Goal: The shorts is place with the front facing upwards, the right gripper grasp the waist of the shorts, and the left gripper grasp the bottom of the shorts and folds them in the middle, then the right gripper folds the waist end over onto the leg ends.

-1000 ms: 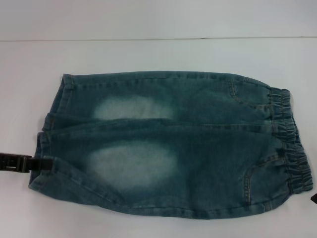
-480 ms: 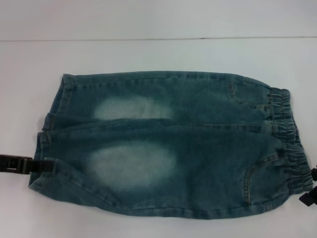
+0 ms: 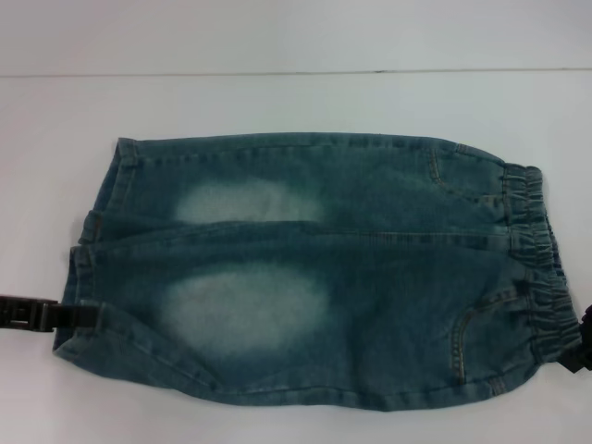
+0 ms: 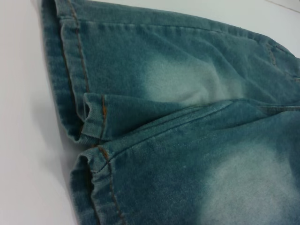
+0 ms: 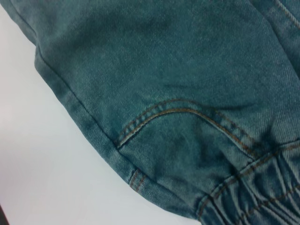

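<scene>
Down at the near left edge of the head view, the left pincer lies low and level over the desk, its black fingers reaching in to the hem of the nearer leg; they have closed on the cloth. At the far right edge only a dark sliver of the right pincer shows, just beside the near end of the waist, and its fingers' state cannot be told.

Between the two, the shorts lie flat, front up, on the white desk. Their long axis runs across the robot from side to side: the leg ends point to the robot's left and the gathered waist to its right. Two pale faded patches sit side by side, one on each leg.

Only the head view takes in the whole garment and both arms. The left wrist view shows neither pincer but gives the hems close: two stitched leg openings meeting at the inner seam, tan thread visible. The right wrist view shows a curved tan-stitched pocket and the puckered band beside it.
</scene>
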Robot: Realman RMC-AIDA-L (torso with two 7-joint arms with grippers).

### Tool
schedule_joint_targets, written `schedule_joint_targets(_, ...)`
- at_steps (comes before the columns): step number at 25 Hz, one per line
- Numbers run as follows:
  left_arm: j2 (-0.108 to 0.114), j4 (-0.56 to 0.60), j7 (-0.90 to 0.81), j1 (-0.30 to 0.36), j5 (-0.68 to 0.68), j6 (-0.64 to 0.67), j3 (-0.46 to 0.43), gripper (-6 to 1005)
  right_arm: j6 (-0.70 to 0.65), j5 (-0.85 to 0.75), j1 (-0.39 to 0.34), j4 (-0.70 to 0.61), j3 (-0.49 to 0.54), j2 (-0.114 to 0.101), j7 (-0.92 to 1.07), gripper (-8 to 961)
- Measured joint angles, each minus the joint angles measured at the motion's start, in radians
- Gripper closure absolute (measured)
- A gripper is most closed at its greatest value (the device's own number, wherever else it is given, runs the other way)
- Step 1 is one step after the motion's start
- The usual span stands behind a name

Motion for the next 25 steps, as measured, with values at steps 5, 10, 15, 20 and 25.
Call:
schedule_joint_targets(5, -0.001, 0.0, 0.002, 0.001, 0.0, 0.004, 0.001, 983, 0.01, 0.001, -0.002, 0.0, -0.002, 0.002, -0.005, 625)
schedule_joint_targets(10, 0.0, 0.0, -0.001, 0.0, 0.0, 0.006, -0.001, 983, 0.016, 0.003, -0.002, -0.004, 0.001, 0.004, -0.008, 823)
schedule_joint_targets(15, 0.005, 0.0, -0.007, -0.011, -0.017, 0.024, -0.003, 982, 0.02, 0.02, -0.005, -0.005, 0.001, 0.004, -0.011, 860)
schedule_joint_targets(20, 0.012, -0.002, -0.025, -0.013, -0.13, 0.06, -0.003, 983, -0.001, 0.109, -0.033, -0.014, 0.032, -0.014, -0.017, 897)
schedule_joint_targets(25, 0.026, -0.067, -0.042, -0.027, -0.205, 0.032, -0.003, 982, -0.054, 0.259, -0.085, -0.011, 0.152, -0.048, -0.034, 904)
